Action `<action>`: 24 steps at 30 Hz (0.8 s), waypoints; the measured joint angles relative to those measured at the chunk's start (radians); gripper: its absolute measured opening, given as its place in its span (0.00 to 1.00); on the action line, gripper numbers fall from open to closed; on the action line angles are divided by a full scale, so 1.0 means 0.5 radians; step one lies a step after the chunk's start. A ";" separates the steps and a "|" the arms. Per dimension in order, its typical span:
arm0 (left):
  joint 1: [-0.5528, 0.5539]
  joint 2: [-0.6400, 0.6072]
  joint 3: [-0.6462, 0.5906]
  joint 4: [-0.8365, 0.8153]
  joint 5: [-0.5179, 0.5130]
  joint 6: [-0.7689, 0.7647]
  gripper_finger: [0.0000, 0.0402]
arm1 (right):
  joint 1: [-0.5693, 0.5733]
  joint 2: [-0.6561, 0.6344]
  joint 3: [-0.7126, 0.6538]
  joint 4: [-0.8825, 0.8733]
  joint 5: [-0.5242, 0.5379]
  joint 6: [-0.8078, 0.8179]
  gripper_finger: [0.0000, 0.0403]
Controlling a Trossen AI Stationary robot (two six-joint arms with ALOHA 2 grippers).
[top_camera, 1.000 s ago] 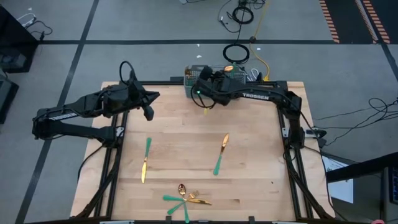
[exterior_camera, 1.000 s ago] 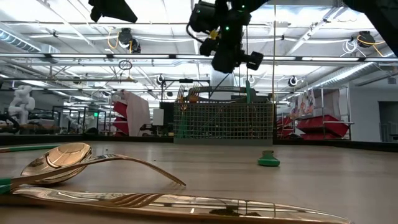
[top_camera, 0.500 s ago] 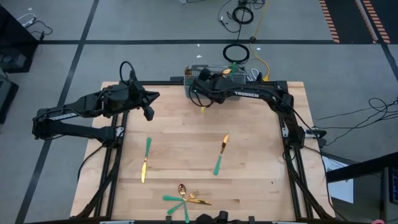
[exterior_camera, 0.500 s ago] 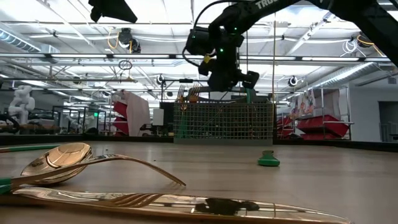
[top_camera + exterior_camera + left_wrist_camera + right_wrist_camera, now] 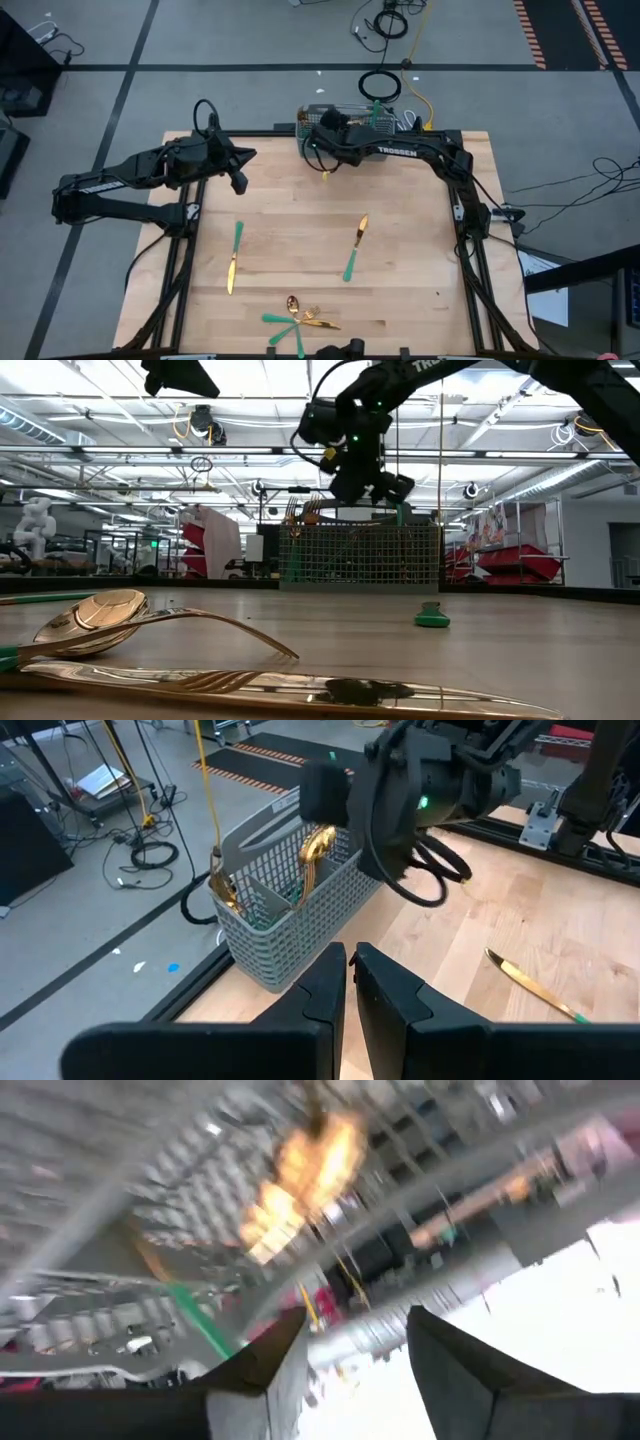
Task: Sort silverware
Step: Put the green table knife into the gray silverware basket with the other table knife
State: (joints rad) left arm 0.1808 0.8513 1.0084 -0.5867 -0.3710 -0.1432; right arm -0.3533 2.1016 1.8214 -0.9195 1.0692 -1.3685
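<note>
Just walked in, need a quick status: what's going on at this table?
Silverware sorting is under way. The right gripper is over the grey mesh caddy at the table's far edge, fingers apart with nothing between them in its wrist view. The left gripper waits above the left side, fingers nearly together. Two knives and a small pile of cutlery are left on the table.

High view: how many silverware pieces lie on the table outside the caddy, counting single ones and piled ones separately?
Single pieces: 2 (left one, right one)
Pieces in the pile: 3, judged by the teal handles
Total: 5
</note>
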 joint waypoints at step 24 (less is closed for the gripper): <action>-0.297 0.482 0.001 -1.215 0.323 -1.694 0.08 | 0.496 -1.003 0.496 -0.987 -0.390 2.474 0.40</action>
State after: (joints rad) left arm 0.0323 1.0923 1.0088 -1.1940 -0.2093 -0.9903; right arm -0.1054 1.5999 2.0693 -1.4130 0.8740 -0.1315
